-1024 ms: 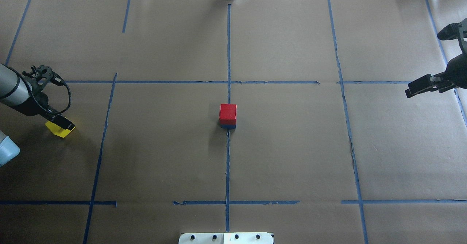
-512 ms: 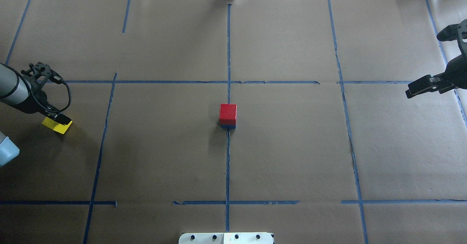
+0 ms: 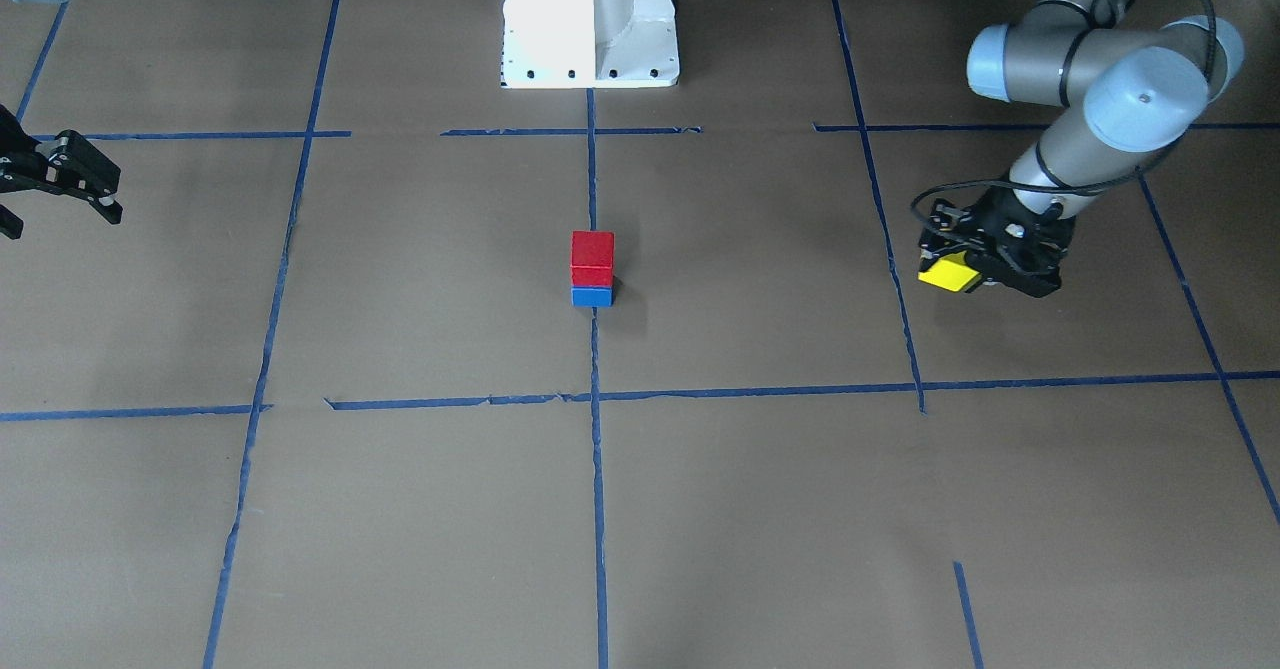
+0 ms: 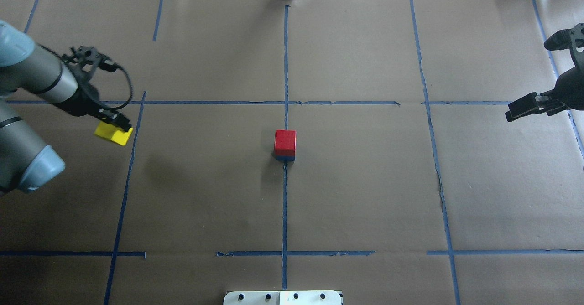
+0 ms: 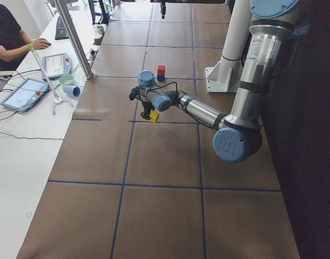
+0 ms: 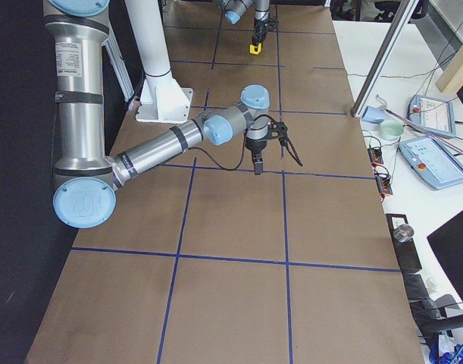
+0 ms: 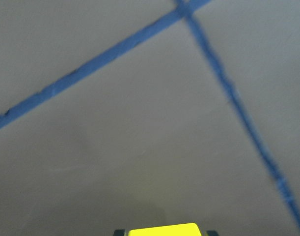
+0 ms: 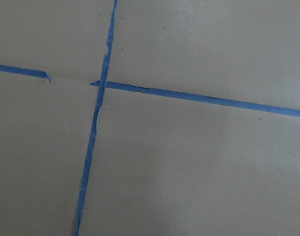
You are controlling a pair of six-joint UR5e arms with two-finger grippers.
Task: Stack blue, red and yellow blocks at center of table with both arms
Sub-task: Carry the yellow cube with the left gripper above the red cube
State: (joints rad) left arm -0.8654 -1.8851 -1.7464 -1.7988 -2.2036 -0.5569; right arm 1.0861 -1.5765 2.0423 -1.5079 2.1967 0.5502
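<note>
Overhead exterior view has the left tool [image 4: 117,124] clamped on the yellow block [image 4: 112,134], its dark fingers pressing the block's sides and the block tilted a little. The block hangs at the worktop's [image 4: 365,195] left side, just beside a blue tape line [image 4: 129,168] that runs front to back. The left wrist view shows only the block's top edge at the bottom of the picture, with two tape lines crossing on the worktop below it, so the block appears to be lifted clear of the surface. In the front-facing view the same block [image 3: 948,275] sits under the left arm's [image 3: 1090,119] bent wrist, well apart from the centre. The right tool [image 3: 60,217] hangs at the opposite side of the worktop with its fingers spread and nothing between them; its wrist view shows only bare paper and crossing tape. At the centre, on the middle tape line, the red block [image 4: 285,142] rests squarely on the blue block [image 4: 284,158], the two forming an upright stack. The stack stands in line with the white base [image 3: 590,19] and well apart from both tools.
</note>
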